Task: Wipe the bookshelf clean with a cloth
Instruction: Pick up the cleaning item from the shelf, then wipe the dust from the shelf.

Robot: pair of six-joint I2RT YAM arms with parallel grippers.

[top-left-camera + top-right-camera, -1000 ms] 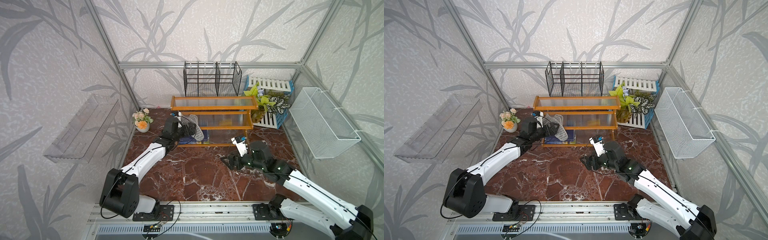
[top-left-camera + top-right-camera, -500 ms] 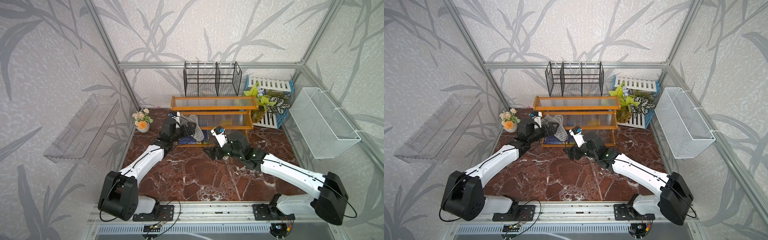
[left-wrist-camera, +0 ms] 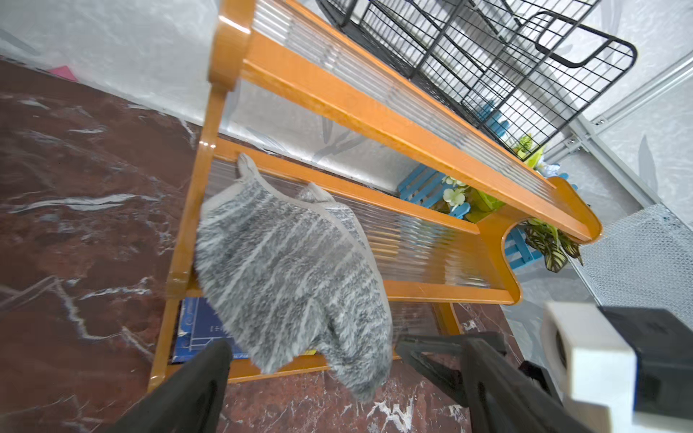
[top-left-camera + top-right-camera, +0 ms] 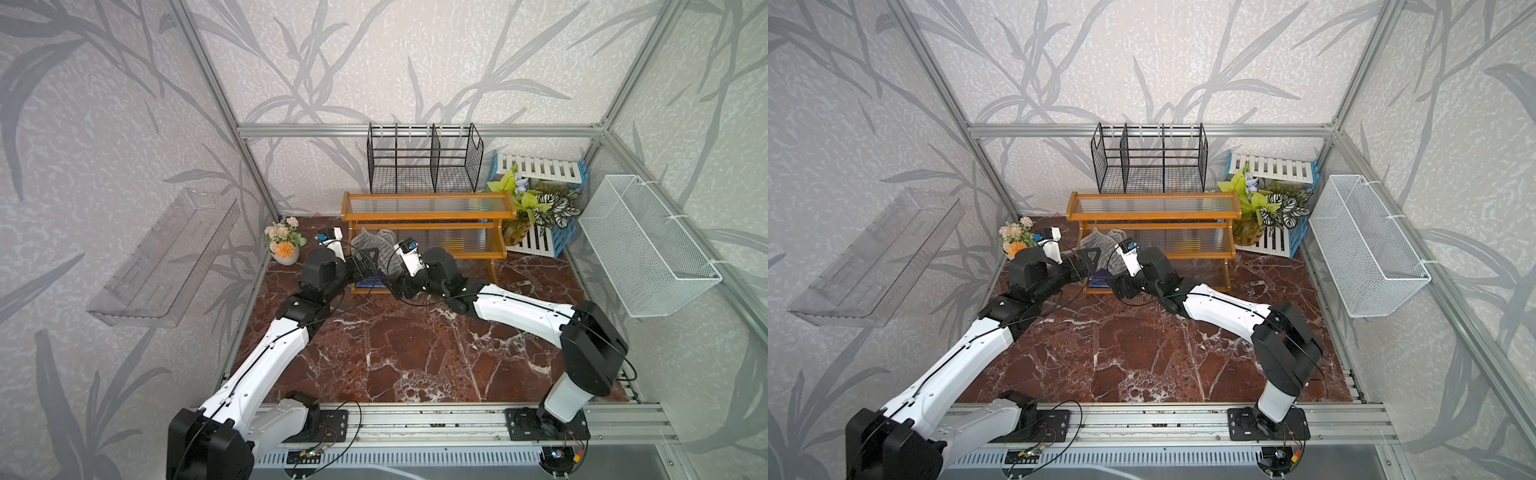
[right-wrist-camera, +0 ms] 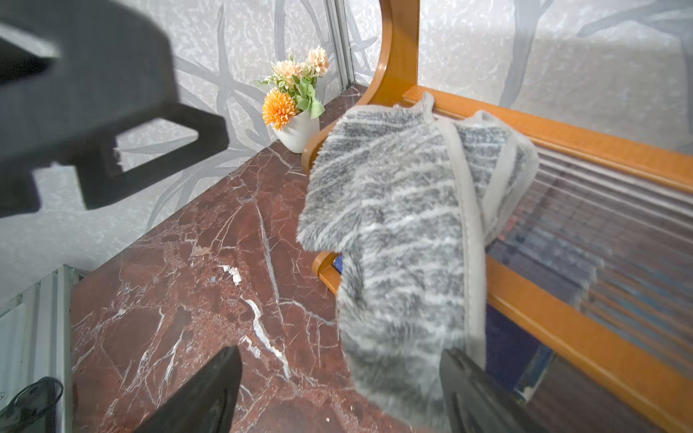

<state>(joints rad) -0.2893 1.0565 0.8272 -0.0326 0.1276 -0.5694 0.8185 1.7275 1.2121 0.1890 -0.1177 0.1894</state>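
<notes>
Right gripper (image 5: 339,354) has swung across the bookshelf (image 5: 399,45) front to the cloth (image 5: 405,232). Jaws stand wide, gripping nothing; cloth's lower end hangs between the fingers (image 5: 210,390). Left gripper (image 3: 311,348): fully spread, empty, cloth directly ahead. Beyond both, cloth drapes over the middle tier's front rail at the shelf's end.

cloth (image 4: 371,242) on bookshelf (image 4: 428,217), left end

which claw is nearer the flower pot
Left. The left claw is between the flower pot and the cloth; the right claw is farther off, on the cloth's other side.
</notes>
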